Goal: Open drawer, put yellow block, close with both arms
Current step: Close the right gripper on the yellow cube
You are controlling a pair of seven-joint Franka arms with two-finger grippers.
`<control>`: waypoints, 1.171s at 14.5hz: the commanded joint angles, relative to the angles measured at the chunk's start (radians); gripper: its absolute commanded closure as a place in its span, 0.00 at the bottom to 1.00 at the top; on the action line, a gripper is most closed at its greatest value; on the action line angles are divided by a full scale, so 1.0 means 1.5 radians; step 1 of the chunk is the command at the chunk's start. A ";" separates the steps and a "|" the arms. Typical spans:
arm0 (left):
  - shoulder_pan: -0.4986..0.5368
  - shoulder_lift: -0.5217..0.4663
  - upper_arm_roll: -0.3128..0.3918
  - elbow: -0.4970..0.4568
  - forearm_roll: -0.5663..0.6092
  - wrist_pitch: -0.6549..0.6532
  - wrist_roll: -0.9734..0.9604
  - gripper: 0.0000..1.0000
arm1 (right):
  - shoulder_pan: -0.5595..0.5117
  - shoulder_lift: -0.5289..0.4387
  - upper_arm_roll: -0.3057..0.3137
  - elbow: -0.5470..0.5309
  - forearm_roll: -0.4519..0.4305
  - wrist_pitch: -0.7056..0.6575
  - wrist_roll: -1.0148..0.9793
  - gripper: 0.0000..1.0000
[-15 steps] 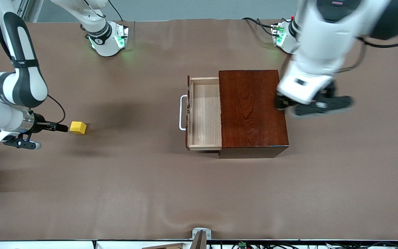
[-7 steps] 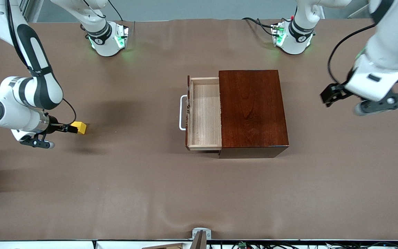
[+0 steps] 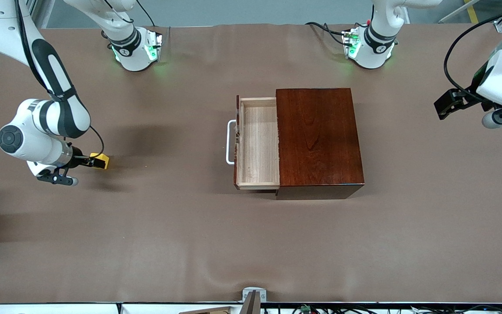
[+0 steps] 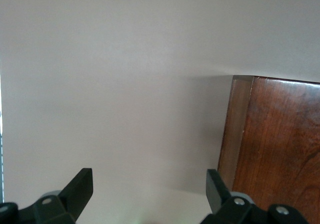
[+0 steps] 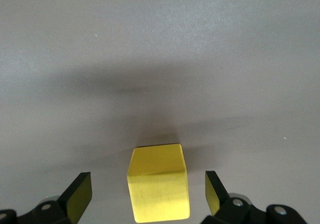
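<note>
The small yellow block (image 3: 103, 161) lies on the brown table toward the right arm's end. My right gripper (image 3: 95, 162) is down at it and open, one finger on each side; the right wrist view shows the block (image 5: 159, 189) between the pads (image 5: 79, 198) with gaps on both sides. The drawer (image 3: 258, 144) stands pulled out of the dark reddish box (image 3: 318, 139), its pale tray bare and its white handle (image 3: 230, 142) facing the right arm's end. My left gripper (image 3: 446, 106) hangs open and holds nothing over the table at the left arm's end, beside the box (image 4: 272, 144).
The brown cloth table (image 3: 181, 235) has a wide bare stretch between the block and the drawer. The arms' green-lit bases (image 3: 135, 52) stand along the table edge farthest from the front camera. A small metal bracket (image 3: 253, 294) sits at the nearest edge.
My right gripper has moved down until its open fingers flank the yellow block. My left arm has swung away from the box toward its own end of the table.
</note>
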 commanded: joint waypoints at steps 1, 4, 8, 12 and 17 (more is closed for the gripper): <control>0.012 -0.037 0.012 -0.039 -0.033 0.024 0.047 0.00 | -0.013 -0.002 0.010 -0.037 -0.006 0.050 -0.003 0.00; 0.028 -0.035 0.012 -0.040 -0.040 0.050 0.079 0.00 | -0.014 0.002 0.009 -0.039 -0.006 0.046 -0.004 0.23; 0.030 -0.037 0.009 -0.037 -0.042 0.043 0.082 0.00 | -0.025 0.003 0.010 -0.039 -0.007 0.033 -0.032 0.75; 0.029 -0.037 0.006 -0.038 -0.044 0.041 0.083 0.00 | -0.039 -0.006 0.011 -0.028 -0.007 0.013 -0.072 0.92; 0.025 -0.036 0.005 -0.040 -0.044 0.041 0.084 0.00 | -0.035 -0.027 0.014 0.057 0.003 -0.162 -0.064 0.94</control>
